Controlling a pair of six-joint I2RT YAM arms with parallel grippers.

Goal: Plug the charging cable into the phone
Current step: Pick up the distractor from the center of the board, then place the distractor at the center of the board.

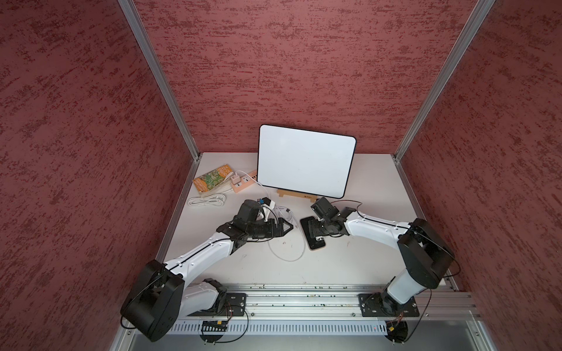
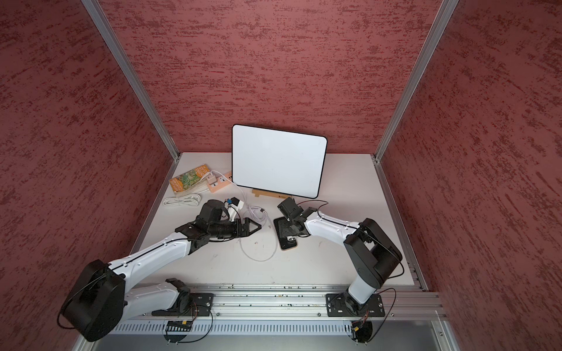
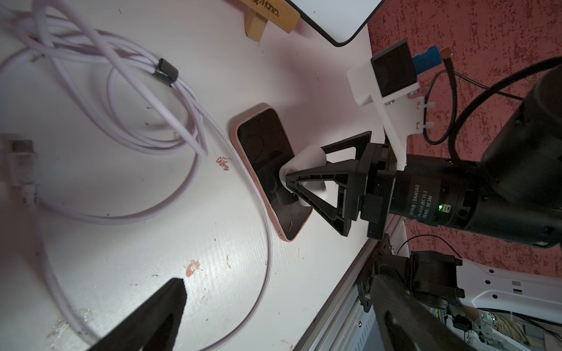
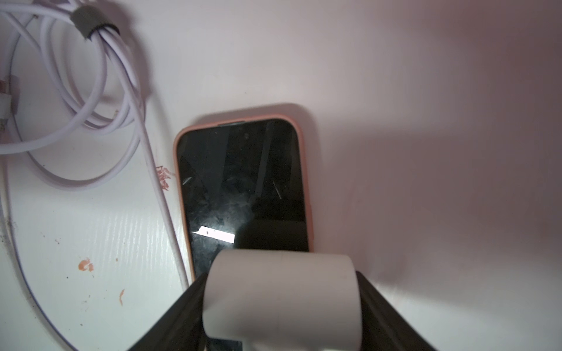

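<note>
My right gripper [image 3: 304,164] pinches a white gadget [image 4: 282,291] onto the phone [image 4: 243,182], probably steadying it, while the left gripper [image 1: 289,226] gapes near the charging cable [image 3: 182,98].

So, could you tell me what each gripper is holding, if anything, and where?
The right gripper grips a white gadget by its round barrel's ends; the left gripper is open and empty.
</note>
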